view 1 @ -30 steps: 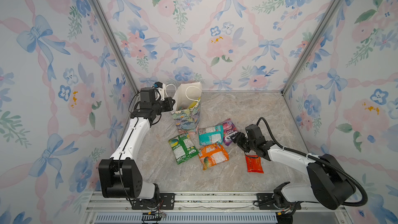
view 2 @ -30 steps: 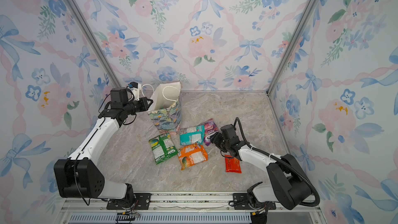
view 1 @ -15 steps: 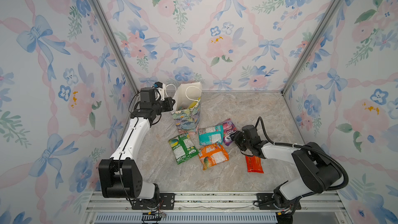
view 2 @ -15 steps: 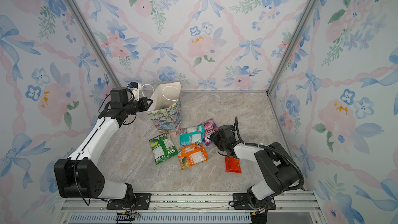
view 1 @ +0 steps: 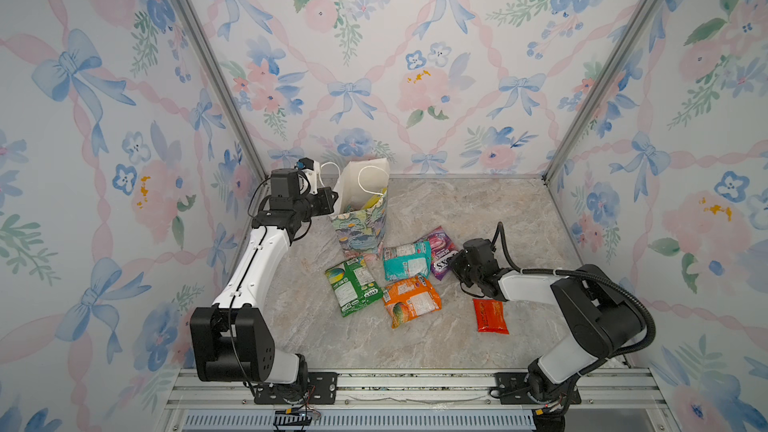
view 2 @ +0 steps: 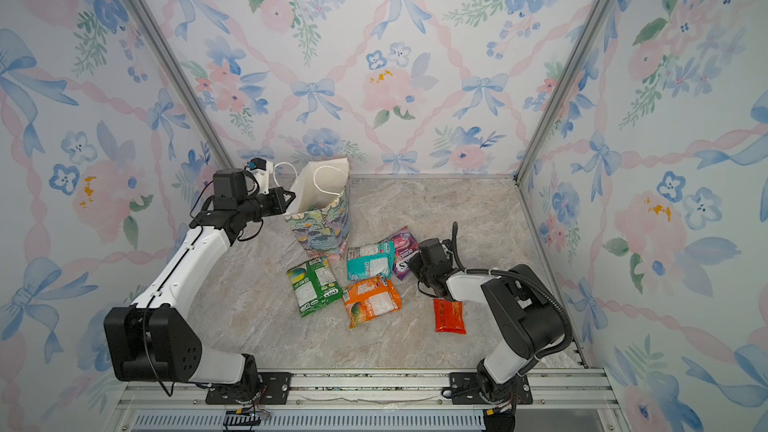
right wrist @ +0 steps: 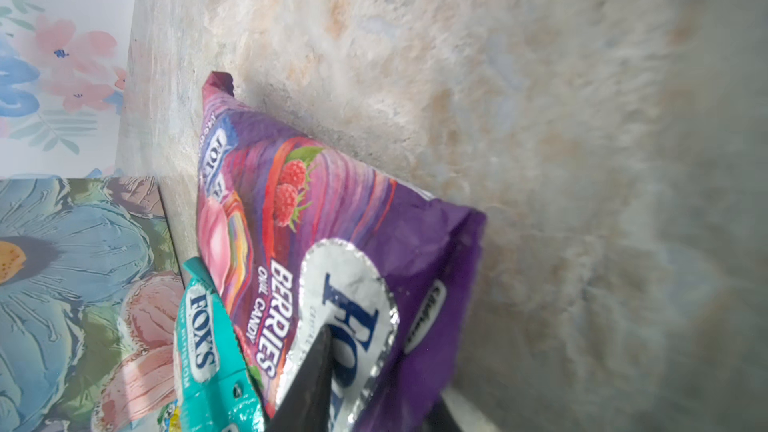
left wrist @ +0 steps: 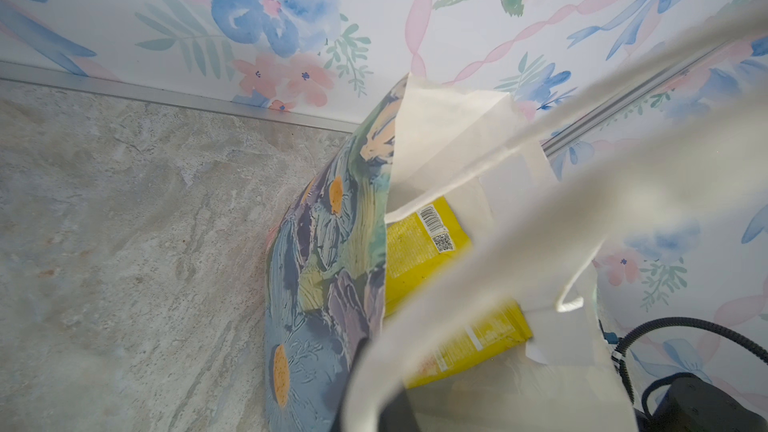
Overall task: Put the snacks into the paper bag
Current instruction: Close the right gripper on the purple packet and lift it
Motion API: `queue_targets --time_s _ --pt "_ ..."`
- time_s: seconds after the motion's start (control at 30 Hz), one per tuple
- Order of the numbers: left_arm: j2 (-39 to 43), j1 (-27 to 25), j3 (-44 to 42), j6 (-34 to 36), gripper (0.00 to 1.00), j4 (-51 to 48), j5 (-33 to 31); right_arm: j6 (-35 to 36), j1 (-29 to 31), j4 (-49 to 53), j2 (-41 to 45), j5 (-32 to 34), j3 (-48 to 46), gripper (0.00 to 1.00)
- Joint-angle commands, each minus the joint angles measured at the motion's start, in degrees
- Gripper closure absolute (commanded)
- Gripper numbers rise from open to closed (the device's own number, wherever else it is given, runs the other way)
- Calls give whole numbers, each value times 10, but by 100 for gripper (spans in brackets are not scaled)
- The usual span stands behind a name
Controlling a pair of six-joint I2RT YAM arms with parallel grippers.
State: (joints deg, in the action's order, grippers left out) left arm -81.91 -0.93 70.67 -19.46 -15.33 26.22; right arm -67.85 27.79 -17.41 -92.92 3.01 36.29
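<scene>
Right wrist view gives us what both top views hide: the right gripper (right wrist: pixel 374 371) closing on the purple pouch (right wrist: pixel 332 201), beside the teal pouch (right wrist: pixel 199 347). Left wrist view shows us a yellow pouch (left wrist: pixel 415 251) inside the paper bag (left wrist: pixel 324 263), far left, its rim pinched by the left gripper (view 1: pixel 331 202). Green pouch (view 1: pixel 353 284), orange pouch (view 1: pixel 411 301) and red pouch (view 1: pixel 490 315) lie nearer.

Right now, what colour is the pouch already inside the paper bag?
Yellow; the pouch shows best in the left wrist view.
</scene>
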Motion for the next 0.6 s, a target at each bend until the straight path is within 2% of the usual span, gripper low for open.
queue_targets --time_s 0.0,0.3,0.57 --pt "8 4 -2 11 100 5 9 61 -4 52 38 39 32 82" --pt "7 4 -1 11 100 5 12 238 -4 171 112 71 131 99" --pt "6 4 -1 11 100 6 14 341 0 247 141 69 236 100"
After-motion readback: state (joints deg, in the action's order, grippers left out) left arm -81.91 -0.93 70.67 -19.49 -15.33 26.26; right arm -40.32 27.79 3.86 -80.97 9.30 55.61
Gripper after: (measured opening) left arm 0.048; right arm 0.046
